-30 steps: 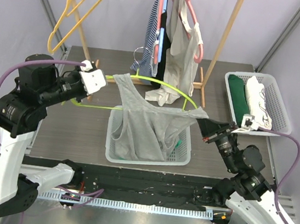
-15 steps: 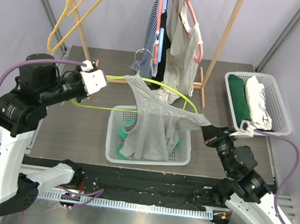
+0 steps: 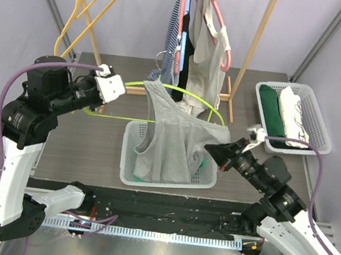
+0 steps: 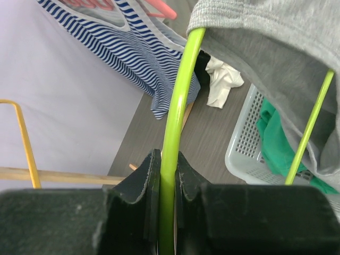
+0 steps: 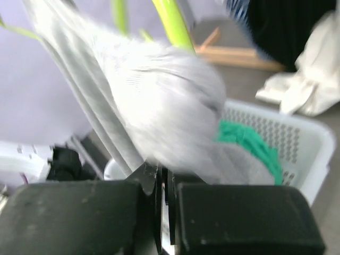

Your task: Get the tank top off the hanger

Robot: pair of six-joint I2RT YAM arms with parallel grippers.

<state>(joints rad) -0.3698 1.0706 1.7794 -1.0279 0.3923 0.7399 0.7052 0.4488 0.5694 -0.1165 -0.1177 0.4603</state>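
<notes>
A grey tank top [image 3: 172,140] hangs from a lime green hanger [image 3: 163,87], over a white basket [image 3: 128,175]. One strap is draped over the hanger's upper bar. My left gripper [image 3: 114,88] is shut on the hanger's bar; in the left wrist view the green bar [image 4: 175,111] runs between the pads [image 4: 187,172] with grey cloth [image 4: 265,32] above. My right gripper [image 3: 213,148] is shut on the tank top's right edge; the right wrist view shows blurred grey cloth [image 5: 159,101] over the jaws.
A wooden rack at the back holds a yellow hanger [image 3: 88,10] and pink hangers with garments [image 3: 200,43]. A white tray [image 3: 325,126] with folded clothes sits at the right. A green garment [image 3: 202,164] lies in the basket.
My right gripper has swung left and down with the tank top's edge, bunching the cloth over the basket. My left gripper has held the hanger at the same height.
</notes>
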